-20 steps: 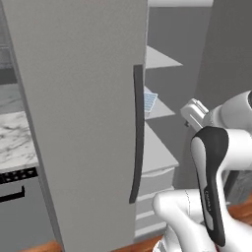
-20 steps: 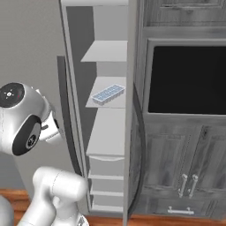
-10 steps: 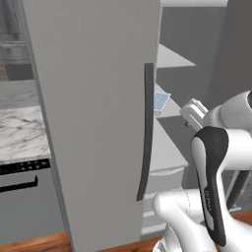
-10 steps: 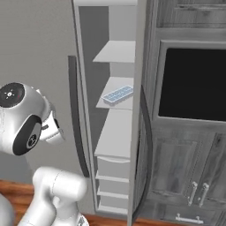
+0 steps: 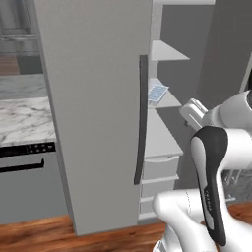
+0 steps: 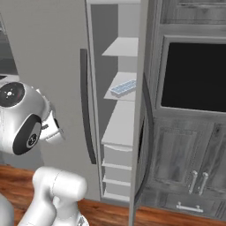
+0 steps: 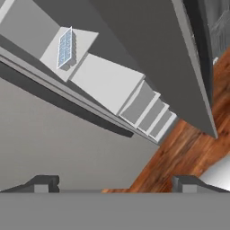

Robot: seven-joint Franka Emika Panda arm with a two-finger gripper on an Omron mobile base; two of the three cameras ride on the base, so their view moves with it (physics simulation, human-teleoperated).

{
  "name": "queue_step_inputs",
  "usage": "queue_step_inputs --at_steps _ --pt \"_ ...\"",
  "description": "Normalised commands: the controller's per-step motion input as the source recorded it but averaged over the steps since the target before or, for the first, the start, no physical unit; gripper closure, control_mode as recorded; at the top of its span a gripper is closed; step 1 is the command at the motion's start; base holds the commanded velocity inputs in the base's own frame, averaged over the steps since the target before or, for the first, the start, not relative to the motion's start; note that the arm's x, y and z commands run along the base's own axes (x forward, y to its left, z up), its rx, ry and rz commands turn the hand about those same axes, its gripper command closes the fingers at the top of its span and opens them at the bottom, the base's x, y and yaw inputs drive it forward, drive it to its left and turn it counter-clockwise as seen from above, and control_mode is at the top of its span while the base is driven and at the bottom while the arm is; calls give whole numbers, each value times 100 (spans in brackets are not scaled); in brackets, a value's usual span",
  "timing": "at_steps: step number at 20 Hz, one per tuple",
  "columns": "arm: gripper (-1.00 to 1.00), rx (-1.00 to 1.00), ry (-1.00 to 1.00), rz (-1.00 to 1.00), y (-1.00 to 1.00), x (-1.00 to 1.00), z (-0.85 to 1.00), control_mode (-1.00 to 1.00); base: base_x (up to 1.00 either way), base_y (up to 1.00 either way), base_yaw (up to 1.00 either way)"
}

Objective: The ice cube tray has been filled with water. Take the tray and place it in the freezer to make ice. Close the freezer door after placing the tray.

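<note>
Resting flat on a white middle shelf (image 6: pixel 115 95) inside the tall light grey freezer (image 5: pixel 93 98), the small white rectangular ice cube tray (image 6: pixel 123 88) with pale blue water (image 7: pixel 65 47) in its cells is seen at roughly 10 o'clock in the hand view. The narrow grey freezer door (image 6: pixel 140 110) with its long dark handle is swung open at 3 o'clock of the shelves. The two-finger gripper (image 7: pixel 114 182) is spread apart and empty, well apart from the tray.

Ice cube tray (image 5: pixel 158 92) on white shelf (image 5: pixel 165 101) inside open freezer (image 5: pixel 162 147); grey fridge door (image 5: pixel 93 113) with dark handle (image 5: pixel 142 120) in front; marble counter (image 5: pixel 22 120) at left
</note>
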Motion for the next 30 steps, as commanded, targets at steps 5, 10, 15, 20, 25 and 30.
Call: queue_step_inputs --at_steps 5,10,15,20,25,30 --pt "-100 0 0 0 0 0 0 100 -46 -10 0" --pt "-100 0 -1 0 0 0 0 -100 -10 -1 0" --pt "-100 0 -1 0 0 -4 0 -100 0 0 0" --pt "-100 0 -1 0 -3 -19 0 -100 0 0 0" --pt "-100 0 -7 -4 -48 -56 0 -100 0 0 0" --pt "-100 1 -8 -8 -88 -58 -3 -100 0 0 0"
